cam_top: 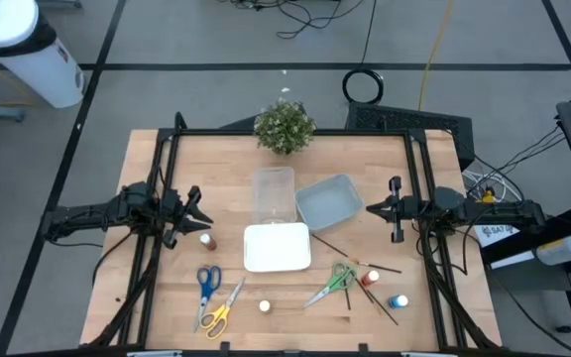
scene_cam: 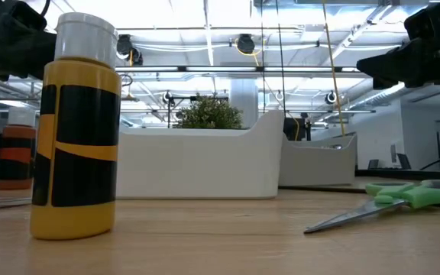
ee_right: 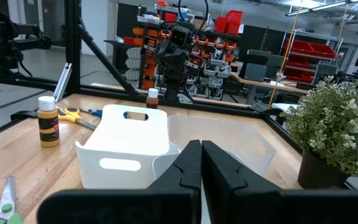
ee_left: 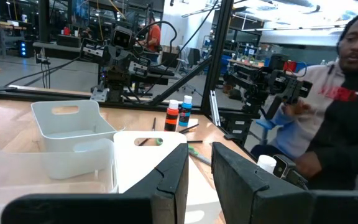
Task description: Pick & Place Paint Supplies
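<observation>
Hovering on the left side of the table, left gripper (cam_top: 194, 210) holds nothing; jaws stand narrow, a small gap between the fingers (ee_left: 173, 180). Right gripper (cam_top: 396, 208) hangs on the right side by the grey tray (cam_top: 327, 201), jaws pressed together, nothing between them

Supplies all on the tabletop, none in the trays:
- brown paint bottle (cam_top: 206, 241) just beside the left gripper, left of the white tray (cam_top: 277, 248)
- blue-handled scissors (cam_top: 207, 283) and yellow-handled scissors (cam_top: 219, 313) near the front left, close together
- whitish-capped yellow bottle (cam_top: 264, 307) in front of the white tray; fills the low view's left
- green-handled scissors (cam_top: 333, 284) front right of the white tray, blades flat on the wood
- red bottle (cam_top: 370, 280) and blue bottle (cam_top: 399, 300) front right, near each other
- thin dark brushes (cam_top: 360, 261) lie scattered around the green scissors and red bottle

Clear tray (cam_top: 273, 193) sits behind the white tray, potted plant (cam_top: 285, 127) at the back edge. A person (ee_left: 344, 118) sits beyond the table in the left wrist view
</observation>
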Controlling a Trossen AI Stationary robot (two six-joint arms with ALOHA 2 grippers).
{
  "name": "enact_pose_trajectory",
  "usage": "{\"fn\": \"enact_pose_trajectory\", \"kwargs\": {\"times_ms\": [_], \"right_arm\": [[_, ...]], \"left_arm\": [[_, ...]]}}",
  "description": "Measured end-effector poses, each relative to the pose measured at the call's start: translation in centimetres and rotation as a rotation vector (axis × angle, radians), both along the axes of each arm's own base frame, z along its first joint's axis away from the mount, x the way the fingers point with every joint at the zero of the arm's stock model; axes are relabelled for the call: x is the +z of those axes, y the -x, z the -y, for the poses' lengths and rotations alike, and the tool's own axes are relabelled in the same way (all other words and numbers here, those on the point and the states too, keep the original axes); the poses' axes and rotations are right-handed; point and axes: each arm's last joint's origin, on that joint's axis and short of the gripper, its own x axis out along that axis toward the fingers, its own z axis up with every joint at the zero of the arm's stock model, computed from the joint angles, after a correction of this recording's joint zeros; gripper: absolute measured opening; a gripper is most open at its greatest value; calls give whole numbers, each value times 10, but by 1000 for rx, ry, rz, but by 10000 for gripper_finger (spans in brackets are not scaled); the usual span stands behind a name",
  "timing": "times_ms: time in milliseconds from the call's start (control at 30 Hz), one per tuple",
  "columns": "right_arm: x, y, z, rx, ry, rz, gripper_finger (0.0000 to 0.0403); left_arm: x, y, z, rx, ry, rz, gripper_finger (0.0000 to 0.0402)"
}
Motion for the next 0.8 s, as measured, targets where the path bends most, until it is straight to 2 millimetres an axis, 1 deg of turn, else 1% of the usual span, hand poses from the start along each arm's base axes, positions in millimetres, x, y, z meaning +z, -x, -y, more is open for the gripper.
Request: {"fn": "enact_pose_trajectory", "kwargs": {"times_ms": [200, 367, 600, 700, 800], "right_arm": [[0, 0, 0, -1, 25, 0, 0], [0, 0, 0, -13, 260, 0, 0], [0, 0, 0, -22, 494, 3, 0], [1, 0, 0, -26, 553, 8, 0], [3, 0, 0, -33, 548, 34, 0]], "left_arm": [[0, 0, 0, 0, 0, 0, 81], [0, 0, 0, 0, 0, -1, 81], [0, 0, 0, 0, 0, 0, 81], [0, 0, 0, 0, 0, 0, 81], [0, 0, 0, 0, 0, 0, 81]]}}
